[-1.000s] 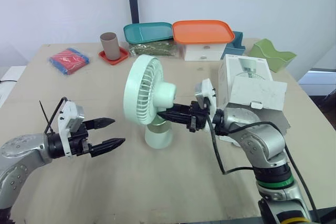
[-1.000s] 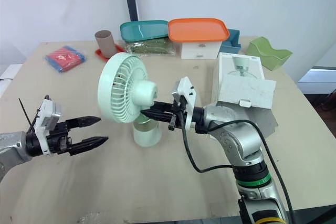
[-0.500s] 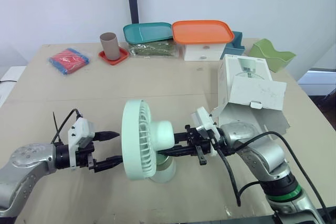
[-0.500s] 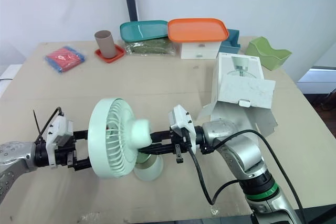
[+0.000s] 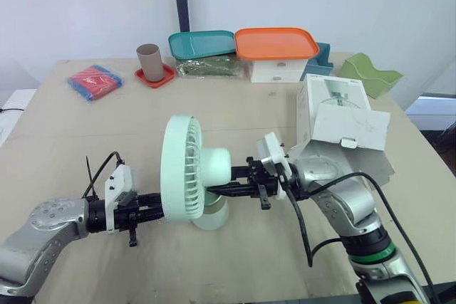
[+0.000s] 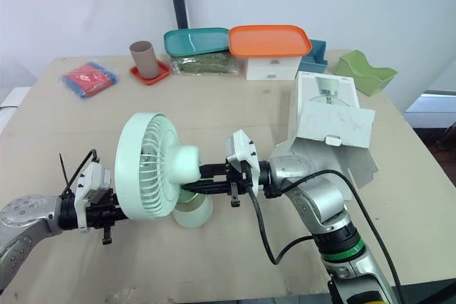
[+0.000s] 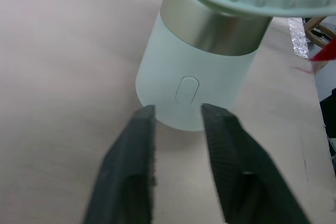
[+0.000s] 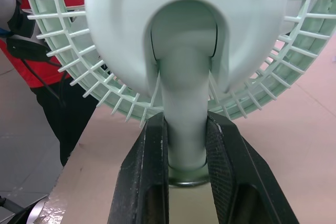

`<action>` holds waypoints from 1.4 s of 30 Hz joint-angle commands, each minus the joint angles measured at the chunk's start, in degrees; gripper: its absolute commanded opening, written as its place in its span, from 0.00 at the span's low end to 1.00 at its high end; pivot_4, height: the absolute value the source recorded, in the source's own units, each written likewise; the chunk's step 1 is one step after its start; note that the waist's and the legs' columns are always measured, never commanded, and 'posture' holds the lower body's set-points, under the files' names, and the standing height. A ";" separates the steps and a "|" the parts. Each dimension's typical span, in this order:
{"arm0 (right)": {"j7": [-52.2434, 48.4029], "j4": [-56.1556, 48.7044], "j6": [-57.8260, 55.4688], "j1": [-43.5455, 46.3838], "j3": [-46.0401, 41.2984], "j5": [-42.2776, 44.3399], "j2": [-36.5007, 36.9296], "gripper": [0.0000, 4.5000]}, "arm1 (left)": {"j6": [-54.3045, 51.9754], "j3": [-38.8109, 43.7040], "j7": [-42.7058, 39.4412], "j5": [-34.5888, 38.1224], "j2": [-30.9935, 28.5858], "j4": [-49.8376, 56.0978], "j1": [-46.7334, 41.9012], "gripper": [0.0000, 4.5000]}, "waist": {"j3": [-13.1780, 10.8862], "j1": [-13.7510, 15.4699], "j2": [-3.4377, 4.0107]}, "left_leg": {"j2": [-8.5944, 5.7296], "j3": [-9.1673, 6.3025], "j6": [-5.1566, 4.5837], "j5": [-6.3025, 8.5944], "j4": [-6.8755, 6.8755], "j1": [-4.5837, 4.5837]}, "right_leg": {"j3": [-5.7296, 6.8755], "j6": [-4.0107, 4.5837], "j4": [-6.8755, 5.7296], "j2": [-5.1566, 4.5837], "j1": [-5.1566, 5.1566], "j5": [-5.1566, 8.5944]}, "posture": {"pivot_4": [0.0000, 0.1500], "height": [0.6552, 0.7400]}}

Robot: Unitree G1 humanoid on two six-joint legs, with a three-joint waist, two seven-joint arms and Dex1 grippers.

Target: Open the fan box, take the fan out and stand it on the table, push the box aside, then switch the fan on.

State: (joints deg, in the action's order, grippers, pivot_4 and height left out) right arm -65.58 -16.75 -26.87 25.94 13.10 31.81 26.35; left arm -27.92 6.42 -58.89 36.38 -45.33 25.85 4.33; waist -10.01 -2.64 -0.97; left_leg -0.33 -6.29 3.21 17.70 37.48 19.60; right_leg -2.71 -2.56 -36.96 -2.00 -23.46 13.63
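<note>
On the table (image 5: 85, 140), one fan (image 5: 178, 169), right fingers (image 8: 149, 182) clamping its neck, left fingers (image 7: 131, 166) parted

The pale green fan (image 5: 187, 176) stands upright on the surface (image 5: 92, 133), grille facing the robot's left, an oval button (image 7: 187, 89) on its base (below a metallic band). The white fan box (image 5: 335, 115) sits to its right, flap hanging open.

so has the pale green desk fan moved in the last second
Yes. The pale green fan has come toward the robot, farther from the brown cup behind it, its neck clamped in the right gripper.
</note>
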 commanded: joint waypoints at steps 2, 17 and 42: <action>-0.28 -1.98 1.94 -0.27 -0.60 0.80 -0.66 0.11 | 0.44 -0.79 0.52 -0.01 0.91 1.69 -0.50 0.01 | 0.00 0.01 0.00 | 0.00 0.00 0.00 0.00 0.00 -0.01 | 0.01 0.00 0.00 0.00 0.01 0.00 | 1.00 1.00; 0.06 0.50 4.23 -0.28 1.04 -2.91 -2.96 0.11 | 2.01 -4.19 2.03 -3.41 3.43 0.49 -0.77 0.01 | 0.00 -0.02 0.00 | 0.01 0.00 0.00 0.00 0.01 -0.02 | 0.00 0.02 -0.02 0.01 0.01 -0.01 | 1.00 1.00; -0.08 2.59 5.75 -2.40 5.38 -9.10 0.31 0.11 | 5.32 -6.87 0.87 -7.82 4.20 -2.11 -1.17 0.01 | 0.06 -0.06 0.00 | 0.02 0.03 0.00 0.00 0.01 -0.21 | 0.00 0.04 -0.07 0.02 0.14 -0.03 | 1.00 1.00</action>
State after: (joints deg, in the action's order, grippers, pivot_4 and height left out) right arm -65.92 -14.49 -20.37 23.72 16.55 24.96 25.72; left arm -23.54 -0.29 -57.77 28.66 -41.19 22.26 2.97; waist -9.95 -2.69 -0.97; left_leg -0.31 -6.27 3.21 17.70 37.49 19.39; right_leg -2.71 -2.52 -37.03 -1.97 -23.31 13.61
